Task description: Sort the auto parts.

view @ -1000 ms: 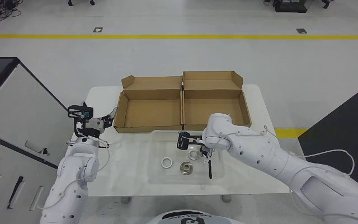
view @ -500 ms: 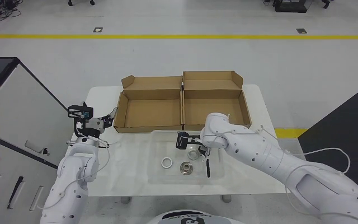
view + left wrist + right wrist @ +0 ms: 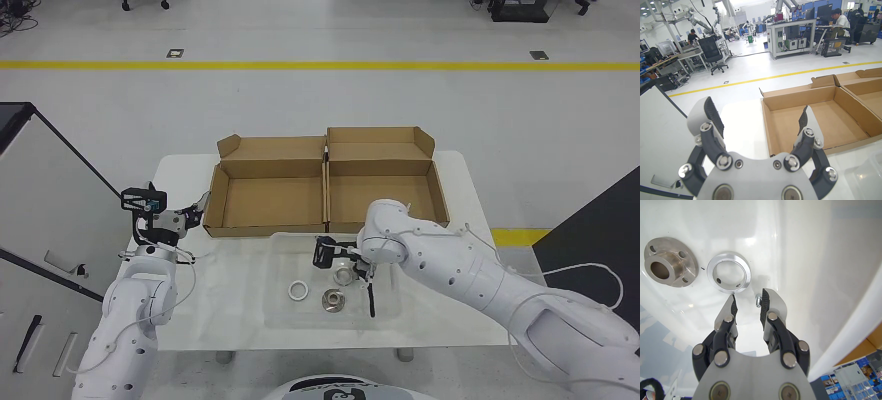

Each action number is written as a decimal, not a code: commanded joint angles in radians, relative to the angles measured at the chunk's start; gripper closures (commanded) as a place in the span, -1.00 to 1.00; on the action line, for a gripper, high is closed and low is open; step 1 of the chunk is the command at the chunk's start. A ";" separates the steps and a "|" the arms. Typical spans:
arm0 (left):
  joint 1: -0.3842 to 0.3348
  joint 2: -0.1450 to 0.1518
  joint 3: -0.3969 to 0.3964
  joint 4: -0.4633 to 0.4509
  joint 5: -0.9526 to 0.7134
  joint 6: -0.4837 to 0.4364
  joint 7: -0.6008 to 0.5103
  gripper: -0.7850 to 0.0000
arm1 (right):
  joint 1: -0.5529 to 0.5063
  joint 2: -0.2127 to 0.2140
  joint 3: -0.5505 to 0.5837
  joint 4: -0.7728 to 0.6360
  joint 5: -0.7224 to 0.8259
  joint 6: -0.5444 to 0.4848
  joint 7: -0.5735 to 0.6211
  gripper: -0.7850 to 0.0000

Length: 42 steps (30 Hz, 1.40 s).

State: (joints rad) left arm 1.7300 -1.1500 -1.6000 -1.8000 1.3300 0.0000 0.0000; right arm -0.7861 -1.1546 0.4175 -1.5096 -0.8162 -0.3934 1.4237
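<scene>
Just beside the bolt (image 3: 758, 301) lies a ring (image 3: 728, 256).

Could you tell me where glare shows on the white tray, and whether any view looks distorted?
Right wrist view: bright highlights streak the glossy tray beyond the silver ring. Left wrist view: the wide-angle lens slightly bows the yellow floor line. Top view: even light, no strong glare.

A robotics lab hall: a pale floor (image 3: 791, 64) with a yellow line (image 3: 772, 77), robot arms (image 3: 703, 26) on frames, monitors (image 3: 824, 12) on desks, an office chair (image 3: 712, 51) and an equipment rack (image 3: 789, 40).
</scene>
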 commanded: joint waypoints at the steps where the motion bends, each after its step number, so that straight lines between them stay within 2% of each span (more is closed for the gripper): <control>1: 0.000 0.000 0.000 0.000 0.000 0.000 0.000 -1.00 | -0.003 0.002 0.003 -0.004 0.004 0.004 0.007 0.35; 12: 0.000 0.000 0.000 0.000 0.000 0.000 0.000 -1.00 | -0.009 0.013 0.015 -0.013 -0.008 0.017 0.009 0.46; 20: 0.000 0.000 0.000 0.000 0.000 0.000 0.000 -1.00 | -0.011 0.010 0.021 -0.004 -0.017 0.018 0.004 0.64; 23: 0.000 0.000 0.000 0.000 0.000 0.000 0.000 -1.00 | -0.010 0.008 0.021 -0.001 -0.017 0.018 0.007 0.73; 25: 0.000 0.000 0.000 0.000 0.000 0.000 0.000 -1.00 | -0.009 0.007 0.023 0.005 -0.017 0.016 0.004 1.00; 35: 0.000 0.000 0.000 0.000 0.000 0.000 0.000 -1.00 | -0.009 0.006 0.038 0.003 -0.003 0.023 0.020 1.00; 42: 0.000 0.000 0.000 0.000 0.000 0.000 0.000 -1.00 | -0.026 0.037 0.090 -0.095 0.046 0.048 0.051 1.00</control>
State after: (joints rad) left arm 1.7300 -1.1500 -1.6000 -1.8000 1.3300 0.0000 0.0000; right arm -0.8091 -1.1253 0.4999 -1.5849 -0.7764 -0.3549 1.4653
